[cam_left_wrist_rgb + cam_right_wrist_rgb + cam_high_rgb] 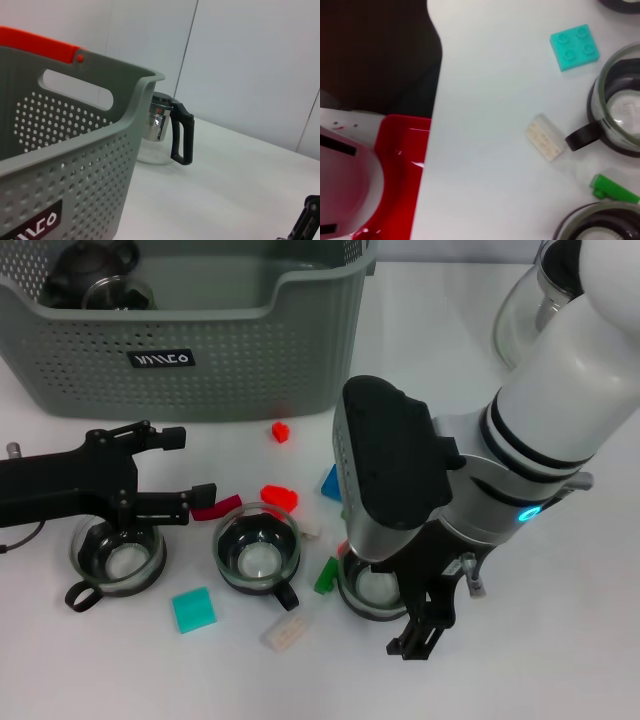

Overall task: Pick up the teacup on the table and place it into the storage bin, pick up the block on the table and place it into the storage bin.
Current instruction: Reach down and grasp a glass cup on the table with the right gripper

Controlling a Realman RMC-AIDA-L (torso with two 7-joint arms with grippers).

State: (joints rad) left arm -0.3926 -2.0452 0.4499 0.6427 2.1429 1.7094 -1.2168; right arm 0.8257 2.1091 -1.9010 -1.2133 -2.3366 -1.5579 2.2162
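**Head view: right pincer over a teacup, left pincer spread above another**

Head view shows the storage bin (200, 350) standing at the far side of the white tabletop (560, 640), its black label facing the robot; a dark teapot (90, 270) lies inside at its far left corner. 3 glass teacups sit in a row near the robot: the left teacup (118, 558), the middle teacup (257, 552) and the right teacup (375, 590).

The left pincer (185, 465) hangs just above the left teacup with its black fingers spread apart and nothing between them. The right pincer (425, 625) is low over the right teacup, its wrist housing hiding most of the cup; whether its fingers are closed cannot be told.

Blocks lie scattered around the cups: a teal block (193, 609) and a beige block (284, 633) nearest the robot, a green block (326, 576) touching the right teacup's side, a red block (279, 498) beside the middle teacup, a small red block (281, 430) near the bin wall, and a blue block (330, 483) partly behind the right arm.

A glass carafe (162, 127) stands beside the bin's right end
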